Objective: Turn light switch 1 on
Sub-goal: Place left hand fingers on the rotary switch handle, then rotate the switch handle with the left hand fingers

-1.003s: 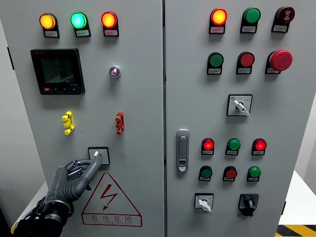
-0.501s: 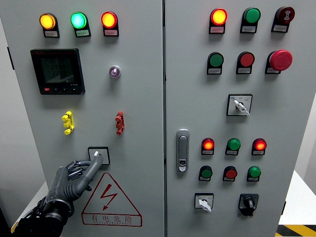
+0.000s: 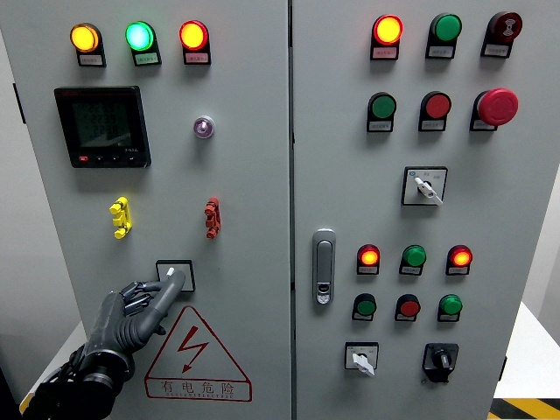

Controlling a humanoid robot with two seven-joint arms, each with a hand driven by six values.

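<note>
Low on the left door of a grey metal cabinet (image 3: 254, 175), just above a red-and-white warning triangle (image 3: 194, 350): the light switch (image 3: 175, 276), a small black-framed square with a pale lever, being touched by the extended thumb of the left hand (image 3: 131, 317), tip resting on the lever, remaining fingers curling loosely back toward the palm, gripping nothing. Coming up from the lower left corner, dark arm and wrist partly cut off by the frame. Showing higher on the same door: three lit lamps (image 3: 140, 37), amber, green and red, glowing in a row; a black display unit (image 3: 102, 127) sitting beneath them; a small round keylock (image 3: 203, 128) beside it; a yellow clip (image 3: 121, 218) and a red clip (image 3: 212, 218) hanging level with each other above the switch. Running down the middle, a dark seam dividing the two doors. Filling the right door: a silver latch handle (image 3: 324, 267) near the seam, rows of red and green buttons and lamps, a large red mushroom button (image 3: 498, 107), a white rotary selector (image 3: 424, 185) and two more selectors at the bottom. Standing close against a pale wall at far left, with a strip of white floor and yellow-black hazard tape (image 3: 523, 408) peeking in at the lower right.
</note>
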